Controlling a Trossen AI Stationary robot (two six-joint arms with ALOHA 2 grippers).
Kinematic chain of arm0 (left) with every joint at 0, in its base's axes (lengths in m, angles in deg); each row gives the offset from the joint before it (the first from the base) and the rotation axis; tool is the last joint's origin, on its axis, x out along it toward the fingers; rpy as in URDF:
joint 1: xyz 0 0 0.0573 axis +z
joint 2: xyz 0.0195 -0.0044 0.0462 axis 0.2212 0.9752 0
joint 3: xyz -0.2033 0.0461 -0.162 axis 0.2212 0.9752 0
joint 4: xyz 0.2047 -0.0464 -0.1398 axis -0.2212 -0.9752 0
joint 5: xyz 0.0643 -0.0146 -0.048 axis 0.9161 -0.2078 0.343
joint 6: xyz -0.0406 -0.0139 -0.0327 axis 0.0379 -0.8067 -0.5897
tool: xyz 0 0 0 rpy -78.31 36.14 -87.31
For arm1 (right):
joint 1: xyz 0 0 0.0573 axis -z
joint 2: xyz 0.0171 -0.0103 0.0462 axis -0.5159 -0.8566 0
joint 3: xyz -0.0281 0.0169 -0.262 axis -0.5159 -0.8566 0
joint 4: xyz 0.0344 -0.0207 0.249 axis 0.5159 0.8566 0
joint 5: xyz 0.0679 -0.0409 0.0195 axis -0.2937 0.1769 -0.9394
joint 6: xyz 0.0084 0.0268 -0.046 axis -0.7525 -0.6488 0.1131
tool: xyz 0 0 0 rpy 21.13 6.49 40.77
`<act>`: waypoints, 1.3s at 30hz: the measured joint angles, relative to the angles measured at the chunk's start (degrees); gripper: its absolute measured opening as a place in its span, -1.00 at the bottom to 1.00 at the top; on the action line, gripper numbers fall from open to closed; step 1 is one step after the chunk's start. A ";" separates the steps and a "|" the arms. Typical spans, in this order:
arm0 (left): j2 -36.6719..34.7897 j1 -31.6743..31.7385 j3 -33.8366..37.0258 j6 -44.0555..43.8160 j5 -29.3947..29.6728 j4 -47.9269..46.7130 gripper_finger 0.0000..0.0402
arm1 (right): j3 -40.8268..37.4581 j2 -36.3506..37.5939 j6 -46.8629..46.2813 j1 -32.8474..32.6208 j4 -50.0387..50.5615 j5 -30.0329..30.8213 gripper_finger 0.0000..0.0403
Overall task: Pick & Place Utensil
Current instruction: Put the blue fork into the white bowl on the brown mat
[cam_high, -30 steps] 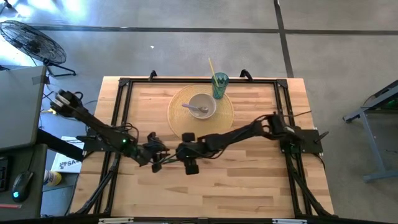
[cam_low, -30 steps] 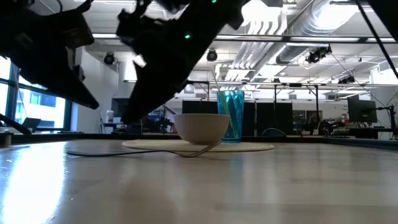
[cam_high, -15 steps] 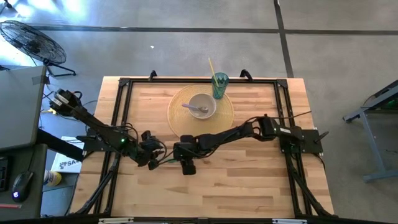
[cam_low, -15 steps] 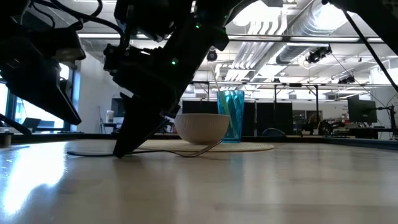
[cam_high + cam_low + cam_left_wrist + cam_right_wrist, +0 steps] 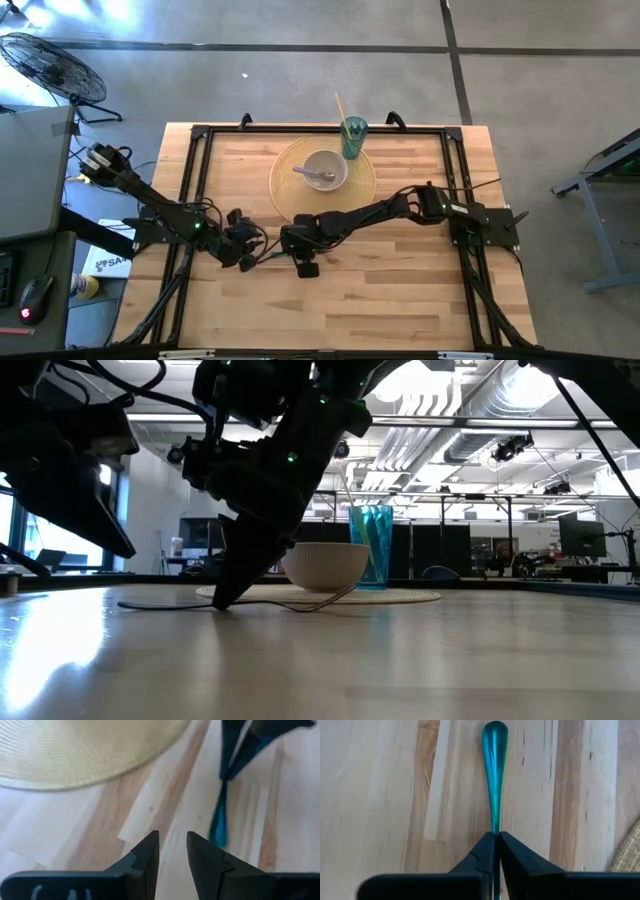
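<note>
The right pincer [image 5: 494, 837] is now sitting lower and a touch nearer the mat than half a second ago, its tips down at the worktop [image 5: 400, 290] and closed on the thin neck of a teal utensil [image 5: 494, 775]. A second back it was hanging higher and further out, so the arm has been coming down onto the utensil and is only now pinching it. The utensil is lying flat on the bare wood, just off the edge of the round woven mat [image 5: 370, 185], its rounded end pointing away from the fingers. It looks gripped but not yet lifted, so I judge the pick is barely done and the carry is still ahead.

The left pincer [image 5: 172, 851] is waiting close by on the other side of the utensil, fingers slightly apart and holding nothing. A bowl [image 5: 325, 170] with another utensil in it and a blue cup [image 5: 354, 135] are standing on the mat.
</note>
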 joint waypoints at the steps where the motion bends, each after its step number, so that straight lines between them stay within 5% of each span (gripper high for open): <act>1: 0.02 0.00 0.00 -0.02 1.02 0.09 -0.52 | 0.00 -0.01 -0.02 0.00 0.04 0.00 -0.94; 7: 0.00 0.00 0.00 -0.16 2.61 -0.73 -0.52 | -0.11 0.92 -2.12 -0.46 2.93 0.91 -0.87; 20: -1.60 0.00 -0.09 -1.06 1.24 -0.76 -0.52 | -0.22 3.17 -17.80 -1.32 27.66 -0.67 -0.89; 39: -2.30 0.00 -0.10 -0.76 1.96 0.25 -0.52 | -0.26 3.08 -15.73 -0.50 25.27 -0.48 -0.82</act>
